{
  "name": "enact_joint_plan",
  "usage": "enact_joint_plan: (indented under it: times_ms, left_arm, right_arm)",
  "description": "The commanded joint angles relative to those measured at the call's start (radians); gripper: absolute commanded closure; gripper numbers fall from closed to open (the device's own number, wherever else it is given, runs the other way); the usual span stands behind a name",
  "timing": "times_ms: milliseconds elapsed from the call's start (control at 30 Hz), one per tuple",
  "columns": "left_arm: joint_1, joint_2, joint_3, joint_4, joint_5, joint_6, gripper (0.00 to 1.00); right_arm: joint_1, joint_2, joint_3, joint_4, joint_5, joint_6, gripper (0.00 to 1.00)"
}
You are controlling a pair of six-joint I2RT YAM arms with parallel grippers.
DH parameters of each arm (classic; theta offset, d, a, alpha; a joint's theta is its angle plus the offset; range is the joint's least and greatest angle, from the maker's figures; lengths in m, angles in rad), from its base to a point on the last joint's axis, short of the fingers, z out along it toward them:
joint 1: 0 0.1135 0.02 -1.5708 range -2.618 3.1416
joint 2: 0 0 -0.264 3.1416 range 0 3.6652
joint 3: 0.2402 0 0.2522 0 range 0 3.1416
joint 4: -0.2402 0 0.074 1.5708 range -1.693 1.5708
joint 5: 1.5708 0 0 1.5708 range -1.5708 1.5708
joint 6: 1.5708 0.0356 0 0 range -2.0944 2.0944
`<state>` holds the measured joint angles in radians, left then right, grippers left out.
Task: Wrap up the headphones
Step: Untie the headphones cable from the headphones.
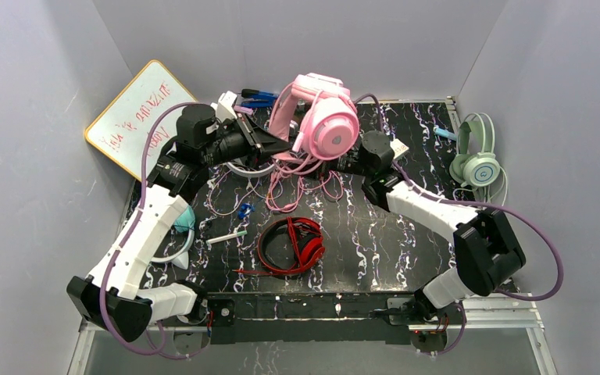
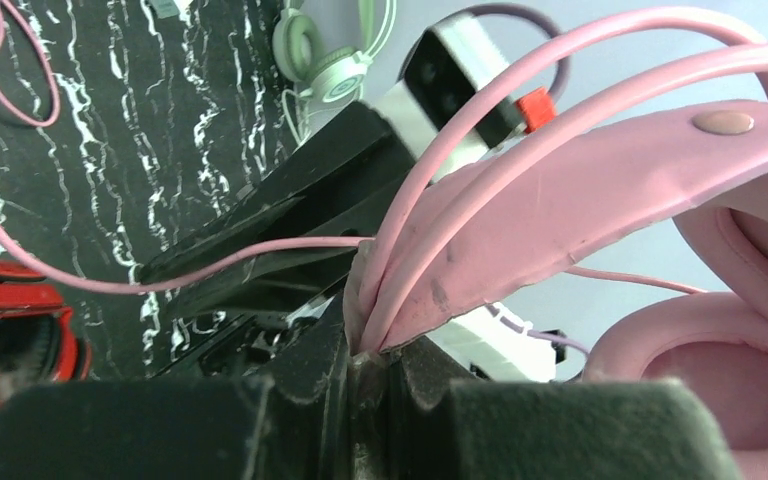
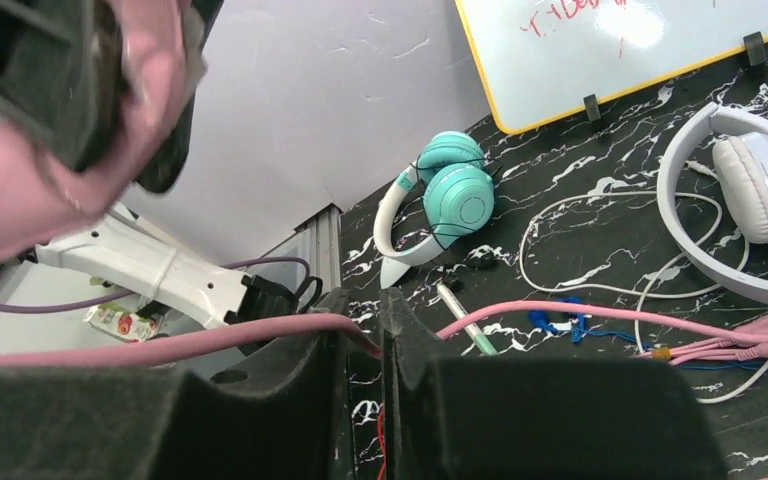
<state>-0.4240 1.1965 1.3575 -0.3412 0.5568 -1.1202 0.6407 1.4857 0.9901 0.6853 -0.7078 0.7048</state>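
The pink headphones [image 1: 324, 125] hang above the back middle of the table. My left gripper [image 1: 281, 144] is shut on their headband [image 2: 600, 200], with turns of the pink cord [image 2: 430, 170] pinched alongside it at the jaws [image 2: 368, 350]. Just right of the ear cup, my right gripper [image 1: 340, 164] stands slightly open. The pink cord [image 3: 160, 345] runs through the narrow gap between its fingers [image 3: 360, 320], with table showing below it. More cord loops [image 1: 297, 187] dangle onto the table.
Red headphones [image 1: 293, 246] lie front centre, teal ones [image 1: 183, 219] by the left arm, white ones [image 3: 750, 190] under the left gripper, mint green ones [image 1: 476, 160] at the right wall. A whiteboard [image 1: 137, 113] leans back left. A pen [image 1: 226, 237] and blue tie [image 1: 244, 209] lie nearby.
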Motion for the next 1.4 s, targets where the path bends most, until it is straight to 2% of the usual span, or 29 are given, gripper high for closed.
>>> enact_joint_plan:
  times_ms: [0,267,367,467,633,767,900,1000,1200,1367]
  left_arm:
    - [-0.004,-0.045,-0.019,0.286,0.008,-0.216,1.00]
    - [-0.004,-0.034,-0.009,0.474,-0.057,-0.369,1.00]
    - [-0.004,-0.028,-0.005,0.499,-0.120,-0.402,1.00]
    - [0.002,0.008,0.070,0.471,-0.174,-0.377,1.00]
    - [0.008,0.089,0.281,0.269,-0.376,-0.209,1.00]
    - [0.008,0.136,0.435,0.024,-0.708,0.048,1.00]
    - [0.008,0.125,0.440,-0.040,-1.080,0.276,1.00]
    - [0.008,0.120,0.400,-0.036,-1.266,0.436,1.00]
    - [0.008,0.155,0.334,-0.034,-1.490,0.742,1.00]
    - [0.008,0.172,0.266,-0.022,-1.509,0.957,1.00]
  right_arm:
    - [0.002,0.022,-0.031,0.210,-0.048,0.042,0.74]
    - [0.064,0.118,-0.036,0.354,-0.086,0.107,0.74]
    - [0.110,0.138,-0.021,0.338,-0.074,0.100,0.74]
    - [0.163,0.143,-0.005,0.288,-0.065,0.076,0.76]
    - [0.228,0.116,-0.021,0.248,-0.029,0.065,0.82]
    - [0.273,0.071,-0.027,0.129,0.021,0.039,0.98]
    - [0.297,0.006,-0.040,0.006,0.085,0.037,0.99]
    - [0.305,-0.033,-0.008,-0.140,0.132,0.030,0.99]
    - [0.308,-0.080,0.132,-0.446,0.204,-0.061,0.99]
    - [0.308,-0.076,0.323,-0.718,0.295,-0.202,0.99]
